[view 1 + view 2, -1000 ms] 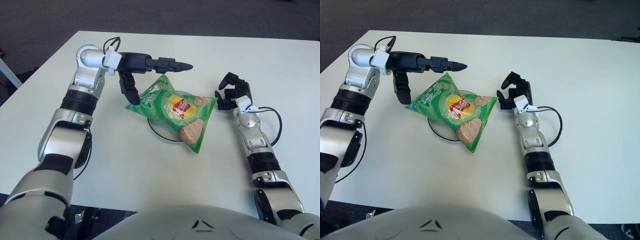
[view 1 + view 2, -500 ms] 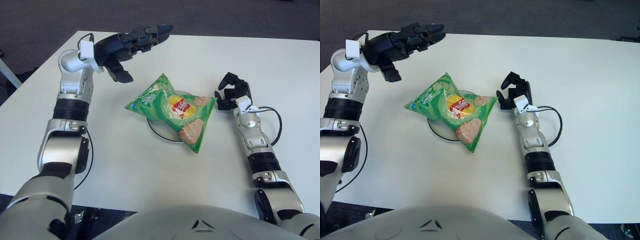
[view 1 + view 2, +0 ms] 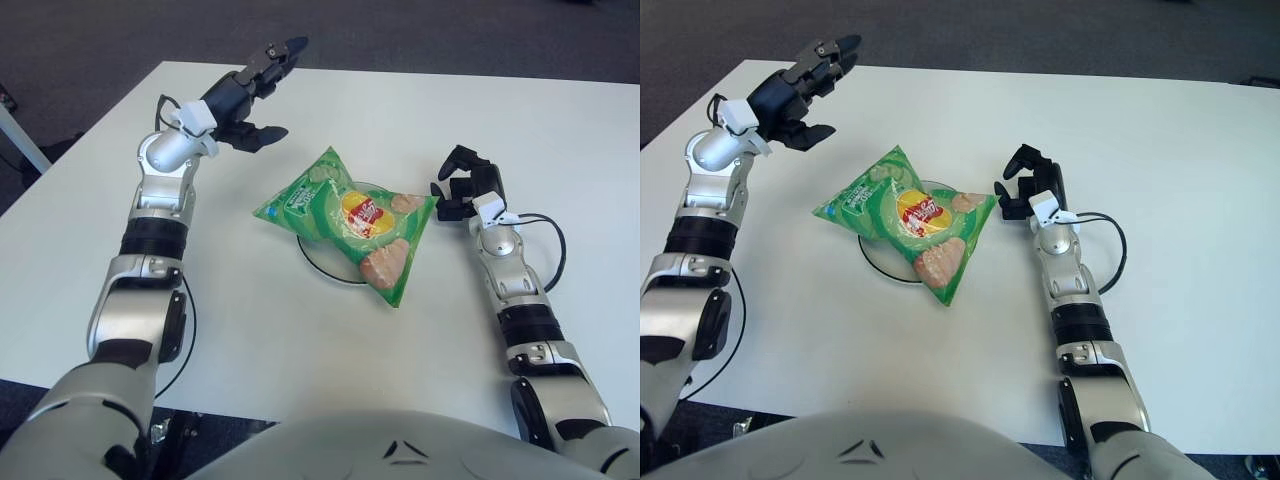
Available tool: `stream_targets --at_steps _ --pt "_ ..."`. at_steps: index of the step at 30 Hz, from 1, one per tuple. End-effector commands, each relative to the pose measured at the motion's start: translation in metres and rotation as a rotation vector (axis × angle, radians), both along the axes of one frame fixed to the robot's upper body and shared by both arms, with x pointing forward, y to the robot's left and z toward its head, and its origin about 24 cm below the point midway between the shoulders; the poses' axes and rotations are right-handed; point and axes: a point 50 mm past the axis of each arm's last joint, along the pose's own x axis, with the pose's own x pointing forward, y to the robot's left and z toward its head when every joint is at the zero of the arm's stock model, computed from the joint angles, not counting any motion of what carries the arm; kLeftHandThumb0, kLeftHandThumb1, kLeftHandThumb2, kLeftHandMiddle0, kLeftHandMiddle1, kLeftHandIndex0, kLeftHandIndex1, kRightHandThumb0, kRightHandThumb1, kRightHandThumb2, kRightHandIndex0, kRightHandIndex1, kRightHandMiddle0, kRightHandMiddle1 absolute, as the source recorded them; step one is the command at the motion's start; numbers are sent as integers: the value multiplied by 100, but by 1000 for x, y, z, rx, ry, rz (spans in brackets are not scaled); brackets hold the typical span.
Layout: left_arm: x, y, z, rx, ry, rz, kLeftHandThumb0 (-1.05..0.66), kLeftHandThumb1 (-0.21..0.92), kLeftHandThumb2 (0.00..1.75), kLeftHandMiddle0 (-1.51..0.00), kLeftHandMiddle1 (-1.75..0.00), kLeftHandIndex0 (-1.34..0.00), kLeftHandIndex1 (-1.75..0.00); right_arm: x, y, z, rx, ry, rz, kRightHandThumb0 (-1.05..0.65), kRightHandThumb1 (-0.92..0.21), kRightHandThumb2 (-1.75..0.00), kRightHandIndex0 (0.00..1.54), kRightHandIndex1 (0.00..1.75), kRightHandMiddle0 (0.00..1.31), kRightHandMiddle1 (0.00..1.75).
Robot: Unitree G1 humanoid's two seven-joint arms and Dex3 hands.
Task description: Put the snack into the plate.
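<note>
Since a second ago, the left hand (image 3: 248, 98) has let go of the snack bag's corner and risen toward eleven o'clock, fingers spread, holding nothing, forearm raised. At centre the green snack bag (image 3: 350, 222) lies across the white plate (image 3: 318, 258). At three o'clock, just beside the bag, the right hand (image 3: 466, 188) shows loosely curled and empty.

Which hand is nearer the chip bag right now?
Right. The right hand sits just beside the chip bag at its right corner; the left hand is raised well off beyond its far-left corner, open.
</note>
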Motion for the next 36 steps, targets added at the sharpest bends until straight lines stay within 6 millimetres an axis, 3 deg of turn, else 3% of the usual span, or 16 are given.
stream_targets --at_steps 1,10,11,14,17,24,32,34,36 --pt "10 0 8 -48 -31 59 -103 92 31 -20 -8 0 -37 -15 -6 -39 -3 179 -21 -53 -22 -144 131 175 70 175" --pt "21 22 -6 -210 88 126 -88 88 27 -25 -12 0 -40 -15 -7 -40 -8 174 -21 -52 -22 -143 132 175 69 175" --pt "23 23 -6 -241 106 121 -85 88 30 -24 -13 0 -33 -15 -7 -40 -8 173 -21 -52 -23 -143 132 175 69 175" --pt "26 24 -9 -349 161 124 -78 75 48 -21 -26 0 -38 -15 -6 -40 -8 174 -23 -52 -22 -143 132 175 69 175" --pt "27 25 -11 -398 177 136 -74 69 58 -20 -34 0 -40 -15 -6 -40 -9 177 -24 -52 -22 -143 132 175 70 175" --pt "16 26 -28 -485 173 188 -78 87 51 -21 -58 0 -51 -14 -5 -40 -9 180 -22 -52 -22 -144 132 175 70 175" --pt "9 38 -44 -499 207 271 -90 92 66 -25 -88 0 -88 -12 -4 -40 -4 178 -22 -53 -20 -145 133 175 71 175" --pt "7 41 -49 -511 223 296 -91 92 69 -27 -104 0 -116 -12 -4 -40 -2 178 -22 -53 -20 -146 133 175 71 175" --pt "6 43 -53 -524 238 316 -91 92 70 -27 -116 -1 -131 -11 -4 -40 0 178 -22 -53 -20 -146 133 175 71 175"
